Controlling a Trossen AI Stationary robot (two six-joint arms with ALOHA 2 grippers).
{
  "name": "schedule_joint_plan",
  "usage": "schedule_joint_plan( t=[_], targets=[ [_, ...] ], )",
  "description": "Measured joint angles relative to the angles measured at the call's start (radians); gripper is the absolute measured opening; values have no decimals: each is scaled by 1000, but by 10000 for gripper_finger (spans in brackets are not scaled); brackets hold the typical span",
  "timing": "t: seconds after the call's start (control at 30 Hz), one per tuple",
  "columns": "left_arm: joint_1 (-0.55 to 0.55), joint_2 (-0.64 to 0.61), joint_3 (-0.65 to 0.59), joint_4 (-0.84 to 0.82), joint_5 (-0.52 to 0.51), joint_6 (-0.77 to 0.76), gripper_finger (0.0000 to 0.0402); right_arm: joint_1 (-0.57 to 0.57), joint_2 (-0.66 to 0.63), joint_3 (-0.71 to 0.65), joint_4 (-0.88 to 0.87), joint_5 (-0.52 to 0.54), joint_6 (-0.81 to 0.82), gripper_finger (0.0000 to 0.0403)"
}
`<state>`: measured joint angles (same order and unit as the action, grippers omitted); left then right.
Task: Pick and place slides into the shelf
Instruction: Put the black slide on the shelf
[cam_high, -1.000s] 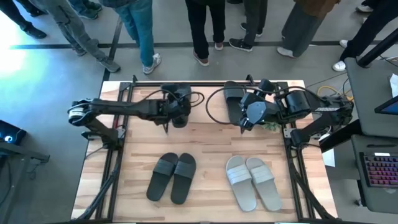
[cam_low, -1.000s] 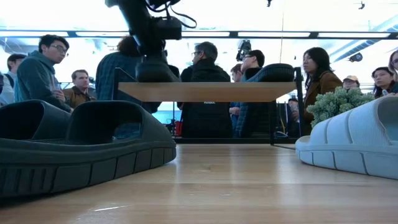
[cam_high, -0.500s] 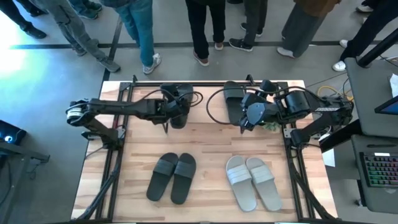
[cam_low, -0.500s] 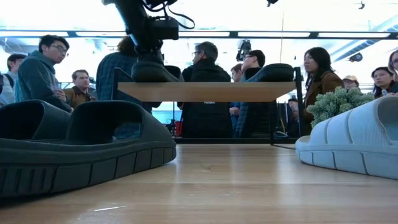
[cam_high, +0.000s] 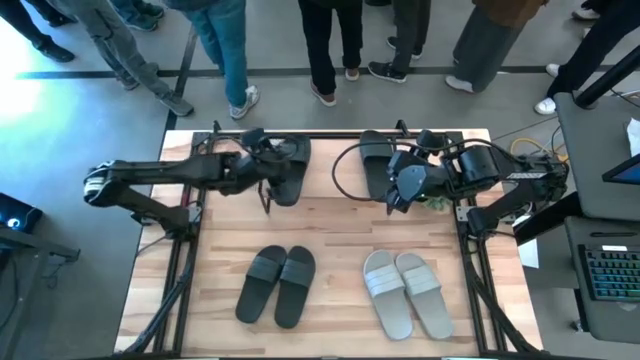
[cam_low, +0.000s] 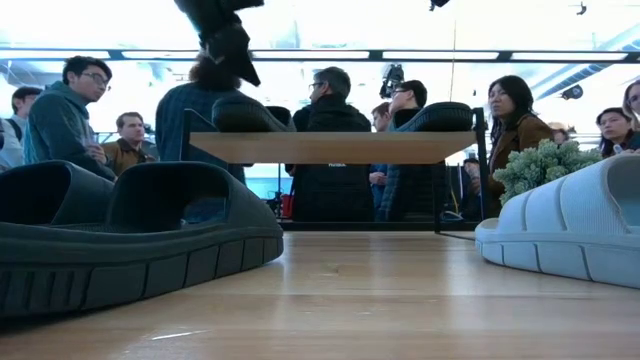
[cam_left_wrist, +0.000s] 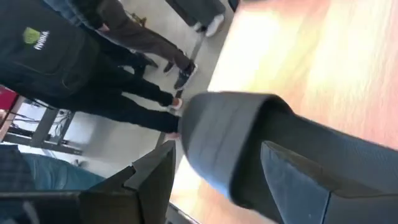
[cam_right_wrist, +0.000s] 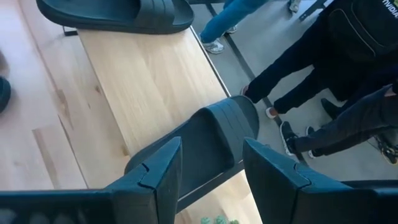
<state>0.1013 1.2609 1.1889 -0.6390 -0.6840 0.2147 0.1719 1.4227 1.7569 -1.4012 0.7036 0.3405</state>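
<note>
Even, bright daylight fills the scene. In the low view the windows behind the people (cam_low: 330, 130) are blown out, leaving them backlit. The left wrist view is motion-blurred; its tabletop (cam_left_wrist: 336, 68) glares pale. Shadows are soft.

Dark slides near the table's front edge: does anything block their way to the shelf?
Nothing visible does. Bare table lies between the dark pair and the shelf, whose top board is free in the middle.
</note>
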Motion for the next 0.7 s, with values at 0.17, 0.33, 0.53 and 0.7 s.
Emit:
schedule_joint_plan(
  t=[0.17, 0.33, 0.53, 0.7],
  targets=[
    [-17, -129, 9, -167, 151, -294, 221, 0, 42, -21, 106, -61, -39, 160],
    [-40, -304, -53, -212, 218, -478, 221, -5, 169, -56, 380, -57, -294, 160],
    [-42, -481, -179, -263, 174, -540, 221, -65, 317, -9, 654, -108, -428, 160],
    [-42, -589, -292, -254, 174, -542, 221, -144, 454, 103, 705, -162, -446, 160]
  ],
)
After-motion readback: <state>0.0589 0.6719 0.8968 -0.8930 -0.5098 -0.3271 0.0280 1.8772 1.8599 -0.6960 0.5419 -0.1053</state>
